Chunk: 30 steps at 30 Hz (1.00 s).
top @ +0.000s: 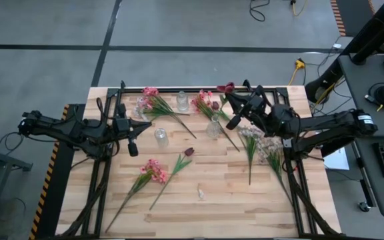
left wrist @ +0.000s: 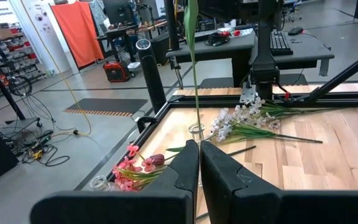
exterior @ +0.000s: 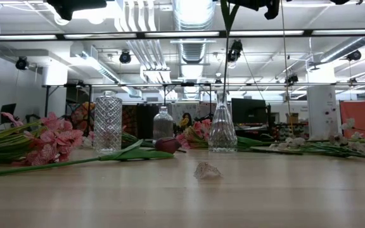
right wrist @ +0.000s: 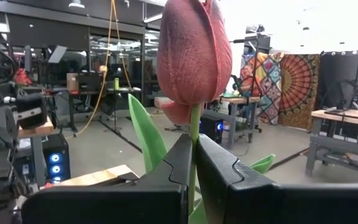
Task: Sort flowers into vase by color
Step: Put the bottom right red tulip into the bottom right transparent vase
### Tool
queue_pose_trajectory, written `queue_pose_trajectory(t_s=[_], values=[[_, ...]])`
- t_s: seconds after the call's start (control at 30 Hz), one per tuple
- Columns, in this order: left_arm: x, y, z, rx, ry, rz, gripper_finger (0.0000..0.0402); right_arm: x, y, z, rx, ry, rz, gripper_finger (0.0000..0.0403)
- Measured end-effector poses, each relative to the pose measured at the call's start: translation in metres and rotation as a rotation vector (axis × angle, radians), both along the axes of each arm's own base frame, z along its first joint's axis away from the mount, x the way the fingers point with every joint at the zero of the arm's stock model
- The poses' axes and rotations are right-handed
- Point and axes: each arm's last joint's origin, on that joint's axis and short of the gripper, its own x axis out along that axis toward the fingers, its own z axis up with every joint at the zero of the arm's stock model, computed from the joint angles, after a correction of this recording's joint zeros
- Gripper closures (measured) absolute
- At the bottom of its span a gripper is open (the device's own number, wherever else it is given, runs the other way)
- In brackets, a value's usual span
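A dark red tulip (right wrist: 194,53) was clenched by its stalk between the closed fingers of the right gripper (right wrist: 193,158) and held upright above the table (top: 232,193). In the low view its stalk (exterior: 225,57) was seen hanging straight down into the neck of a clear vase (exterior: 222,130). The left gripper (left wrist: 199,163) was held shut and empty over the table's left part, near a second vase (top: 161,137). Pink flowers (top: 153,171) and another tulip (top: 189,152) were left lying near the table's middle, with more pink stems (top: 153,100) by a third vase (top: 182,101) at the far edge. White blossoms (top: 259,143) were spread on the right side.
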Motion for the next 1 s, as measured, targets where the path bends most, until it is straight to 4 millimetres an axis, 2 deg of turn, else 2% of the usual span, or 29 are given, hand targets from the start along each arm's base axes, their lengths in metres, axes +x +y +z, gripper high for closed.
queue_pose_trajectory(t_s=[1.0], values=[[0.0000,0.0000,-0.0001,0.000,0.000,0.000,0.0402,0.0032,-0.0001,-0.0039,0.044,-0.009,0.010,0.0390]])
